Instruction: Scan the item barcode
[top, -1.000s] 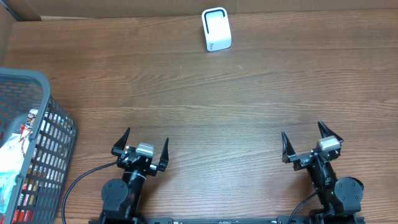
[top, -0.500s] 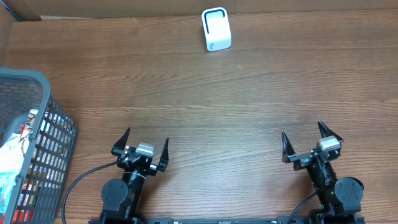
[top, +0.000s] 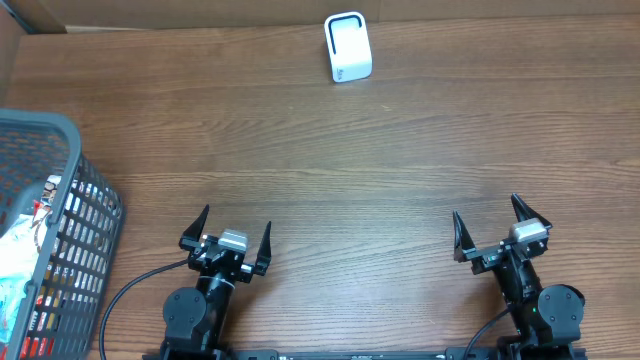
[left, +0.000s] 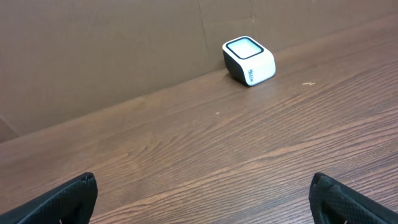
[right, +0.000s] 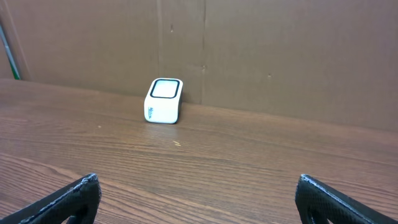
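Wooden table (top: 400, 170) under everything, cardboard wall (left: 124, 43) along its far edge. Grey plastic basket (top: 95, 215) at the left edge, packaged goods (top: 18, 255) heaped inside; among them, presumably, the item to scan, with none out on the wood yet and no barcode legible.

Likely step: fetching one package from the basket. Best done with the left arm, the nearer one. Come down over the rim rather than against the slatted side, choose a package lying on top, close on a firm edge, and keep the barcode face free of the fingers.

Both arms folded low at the near edge, well apart, wrists level and aimed at the far side. Left gripper (top: 236, 222) spread wide, nothing between the fingers; right gripper (top: 487, 215) likewise wide and holding nothing.

White barcode scanner (top: 348, 47) upright near the wall, window turned upward, well apart from both grippers and the basket.
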